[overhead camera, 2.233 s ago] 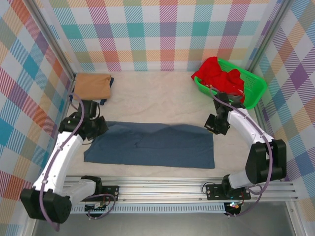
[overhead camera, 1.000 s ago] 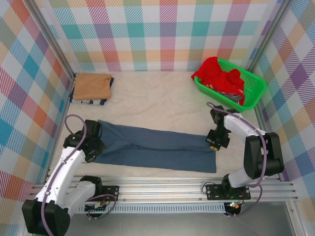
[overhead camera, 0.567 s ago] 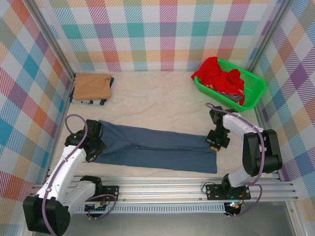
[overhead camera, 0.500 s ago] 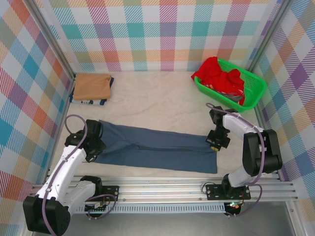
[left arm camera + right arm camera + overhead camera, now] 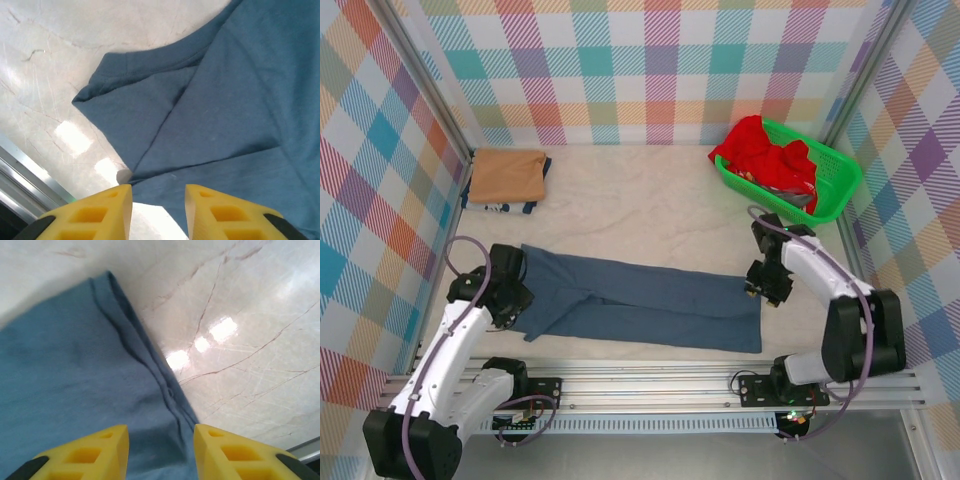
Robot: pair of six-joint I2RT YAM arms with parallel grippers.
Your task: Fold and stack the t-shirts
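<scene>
The blue shirt [image 5: 640, 300] lies near the front of the bench [image 5: 640, 200], folded lengthwise into a long strip. The left gripper [image 5: 158, 192] and right gripper [image 5: 161, 432] hover at its ends, released and empty. The tan shirt [image 5: 507, 175] sits folded far left. The red shirt [image 5: 760, 150] waits in the basket [image 5: 840, 185]. Cross-folding and stacking look undone.

Fig.: 1 blue t-shirt [image 5: 640, 300], 1 tan t-shirt [image 5: 507, 175], 1 red t-shirt heap [image 5: 765, 155], 1 green basket [image 5: 844, 183], 2 arms, i.e. left arm [image 5: 450, 345] & right arm [image 5: 815, 270].
</scene>
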